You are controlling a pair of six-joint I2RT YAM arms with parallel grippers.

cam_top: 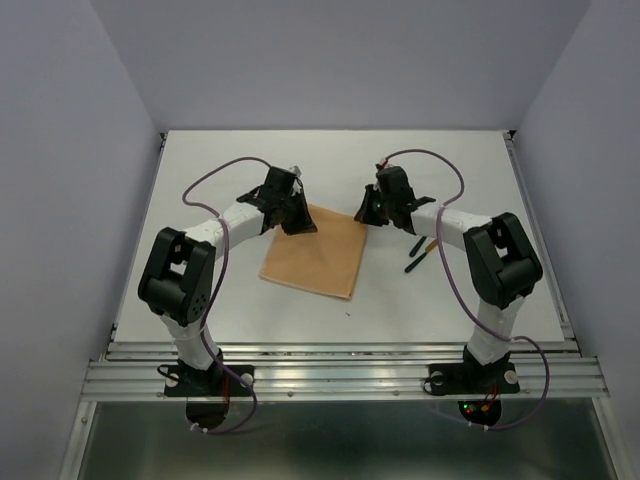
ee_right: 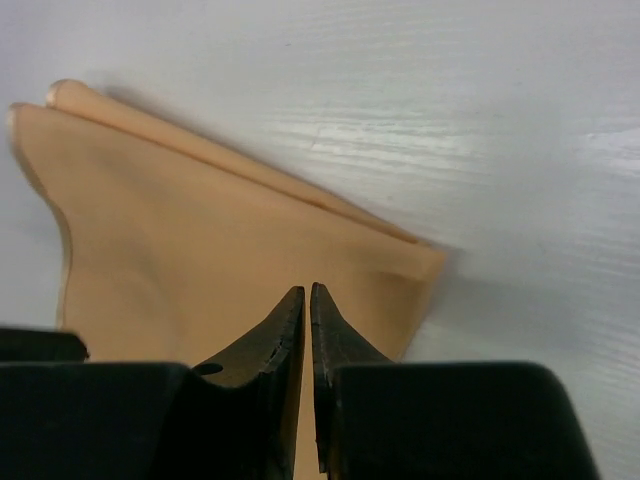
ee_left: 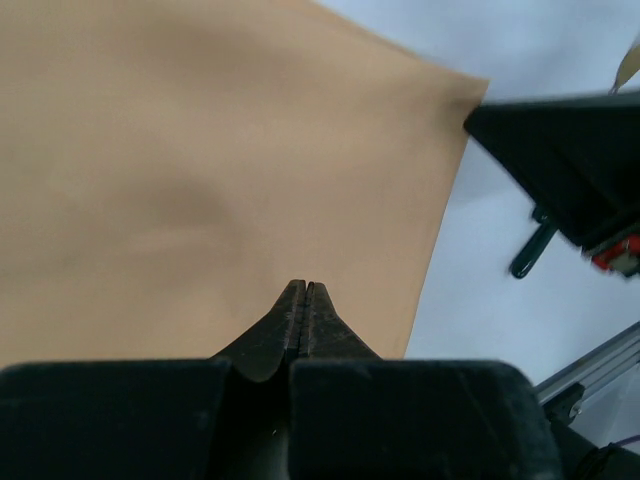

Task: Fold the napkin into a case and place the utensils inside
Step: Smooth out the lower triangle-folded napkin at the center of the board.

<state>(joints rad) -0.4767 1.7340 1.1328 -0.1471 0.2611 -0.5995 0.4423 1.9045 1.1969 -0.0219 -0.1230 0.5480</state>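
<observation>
The peach-orange napkin (cam_top: pixel 312 258) lies flat at mid-table. My left gripper (cam_top: pixel 297 224) is over its far middle part. In the left wrist view its fingers (ee_left: pixel 304 286) are pressed together over the napkin (ee_left: pixel 200 180). At the far right corner, my right gripper (cam_top: pixel 368 214) is also shut. The right wrist view shows cloth in the thin slit between the jaws of that gripper (ee_right: pixel 307 290), and the napkin (ee_right: pixel 200 240) shows two layers along its far edge. The utensils (cam_top: pixel 418 251) lie on the table right of the napkin, dark handles showing (ee_left: pixel 530 252).
The white table (cam_top: pixel 450 300) is walled by pale panels at the sides and back. An aluminium rail (cam_top: pixel 340 375) runs along the near edge by the arm bases. Purple cables (cam_top: pixel 215 180) loop over both arms. The utensils lie under the right forearm.
</observation>
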